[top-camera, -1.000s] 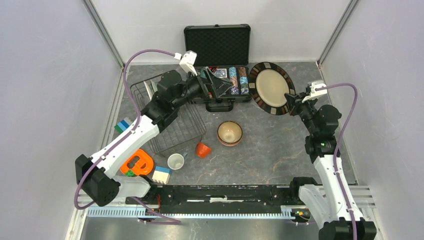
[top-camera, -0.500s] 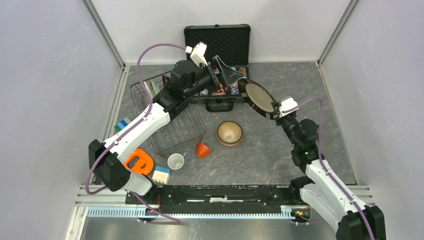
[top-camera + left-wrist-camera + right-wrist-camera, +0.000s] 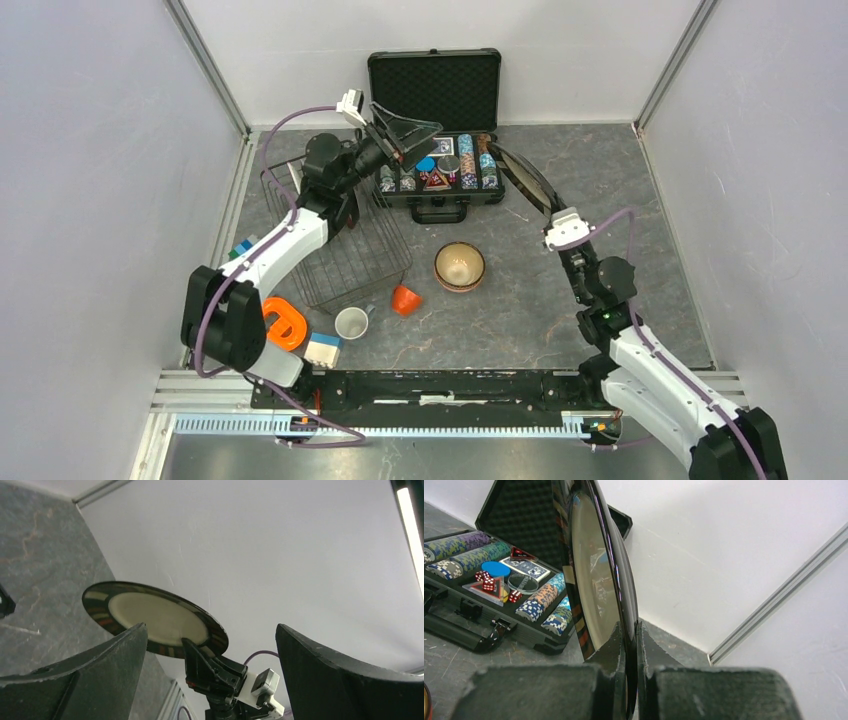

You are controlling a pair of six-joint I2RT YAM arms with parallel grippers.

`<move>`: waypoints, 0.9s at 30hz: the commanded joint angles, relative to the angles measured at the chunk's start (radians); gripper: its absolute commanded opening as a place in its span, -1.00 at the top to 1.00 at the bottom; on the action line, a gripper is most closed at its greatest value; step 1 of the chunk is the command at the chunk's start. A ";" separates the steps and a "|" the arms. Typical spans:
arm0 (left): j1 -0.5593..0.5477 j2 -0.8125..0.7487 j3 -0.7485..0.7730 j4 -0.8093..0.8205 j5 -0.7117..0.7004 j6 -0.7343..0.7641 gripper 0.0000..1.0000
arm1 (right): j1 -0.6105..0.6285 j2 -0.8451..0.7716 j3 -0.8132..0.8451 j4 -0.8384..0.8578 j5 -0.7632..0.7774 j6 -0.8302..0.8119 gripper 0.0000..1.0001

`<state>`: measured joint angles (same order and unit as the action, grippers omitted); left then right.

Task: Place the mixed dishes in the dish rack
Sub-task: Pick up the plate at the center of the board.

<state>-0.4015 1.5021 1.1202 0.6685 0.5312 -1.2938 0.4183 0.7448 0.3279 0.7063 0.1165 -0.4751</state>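
My right gripper (image 3: pixel 549 213) is shut on the rim of the dark-rimmed beige plate (image 3: pixel 524 180) and holds it off the table, edge-on in the top view, right of the poker case. The right wrist view shows the fingers (image 3: pixel 616 645) clamping the plate (image 3: pixel 596 570) from both sides. My left gripper (image 3: pixel 408 133) hangs wide open and holds nothing above the case; its wrist view faces the plate (image 3: pixel 155 616). The black wire dish rack (image 3: pixel 345 240) stands at the left. A tan bowl (image 3: pixel 460 267), an orange cup (image 3: pixel 405 299) and a white cup (image 3: pixel 351 323) sit on the table.
The open poker chip case (image 3: pixel 435 120) stands at the back centre, also in the right wrist view (image 3: pixel 499 575). An orange ring toy (image 3: pixel 280 325) and a white-and-blue block (image 3: pixel 322 350) lie near the left arm's base. Grey walls close in both sides.
The right arm has turned the plate edge-on. The left gripper has moved a little toward the back and turned, still open.
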 commanded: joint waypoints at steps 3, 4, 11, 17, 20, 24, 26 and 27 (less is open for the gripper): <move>-0.047 -0.125 0.119 -0.381 -0.047 0.262 -1.00 | 0.114 0.003 -0.018 0.398 0.110 -0.190 1.00; -0.061 -0.134 0.138 -0.478 -0.097 0.322 -1.00 | 0.136 0.015 -0.027 0.434 0.134 -0.235 1.00; -0.224 -0.143 0.221 -0.767 -0.375 0.494 -1.00 | 0.316 0.132 -0.109 0.773 0.283 -0.566 1.00; -0.306 -0.103 0.202 -0.748 -0.436 0.449 -0.91 | 0.417 0.274 -0.149 1.149 0.397 -0.816 1.00; -0.310 -0.091 0.197 -0.742 -0.449 0.422 -0.87 | 0.438 0.307 -0.149 1.218 0.436 -0.870 1.00; -0.336 -0.060 0.201 -0.732 -0.464 0.391 -0.84 | 0.444 0.316 -0.143 1.242 0.454 -0.864 1.00; -0.352 -0.043 0.190 -0.727 -0.484 0.371 -0.83 | 0.450 0.318 -0.137 1.253 0.464 -0.862 1.00; -0.359 -0.037 0.178 -0.712 -0.488 0.351 -0.82 | 0.452 0.319 -0.135 1.253 0.464 -0.860 1.00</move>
<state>-0.7265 1.4387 1.3136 -0.0807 0.0948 -0.8860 0.8581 1.0840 0.1528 1.3006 0.5659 -1.2743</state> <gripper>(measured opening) 0.923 0.059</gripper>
